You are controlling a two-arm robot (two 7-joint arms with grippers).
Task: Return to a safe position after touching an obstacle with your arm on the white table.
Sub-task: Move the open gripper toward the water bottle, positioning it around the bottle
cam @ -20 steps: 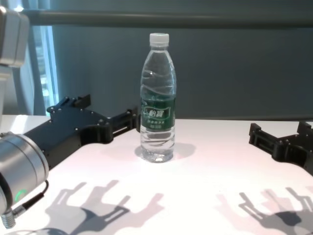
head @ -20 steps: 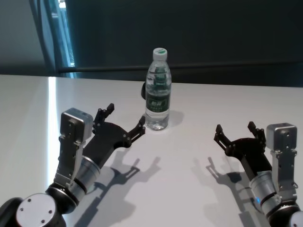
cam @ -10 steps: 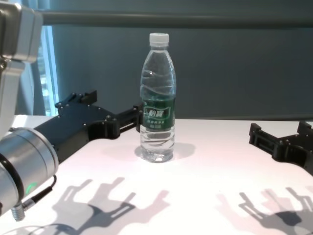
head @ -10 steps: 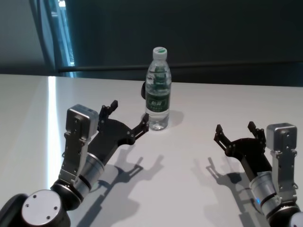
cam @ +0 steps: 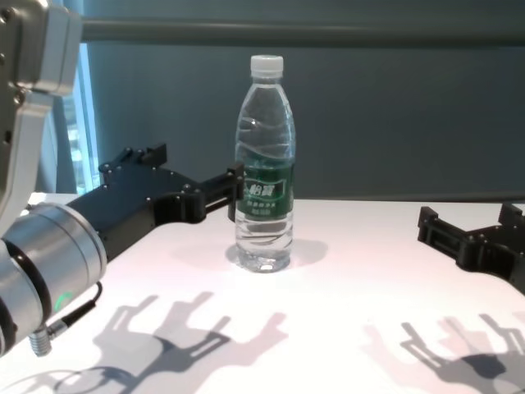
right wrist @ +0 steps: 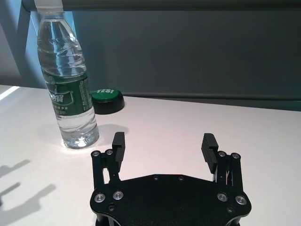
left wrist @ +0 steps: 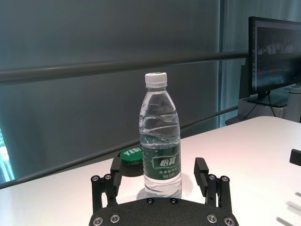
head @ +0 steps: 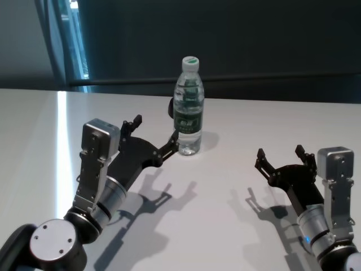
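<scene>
**Left gripper at the bottle, right arm resting wide**

On the robot's left, the left gripper (head: 153, 137) is raised off the tabletop (head: 237, 130) and reaches forward with its fingers spread apart. One finger (cam: 232, 187) ends right at the bottle's green label band; whether it touches the plastic cannot be told from the chest view. The other finger (head: 134, 122) points past the bottle on the left, well away from it. In the left wrist view the bottle (left wrist: 160, 149) stands ahead of the gripper (left wrist: 159, 174), framed between its two fingers.

The water bottle (head: 188, 107) stands upright near the middle of the white tabletop, toward the far edge, with its white cap on and clear water inside. Just behind it sits a low dark button with a green top (right wrist: 106, 97).

On the right, the right gripper (head: 280, 158) hovers low over the tabletop, well apart from the bottle, its fingers also spread and holding nothing. In the right wrist view that gripper (right wrist: 162, 146) points across bare tabletop, with the bottle (right wrist: 66, 77) off to one side.
</scene>
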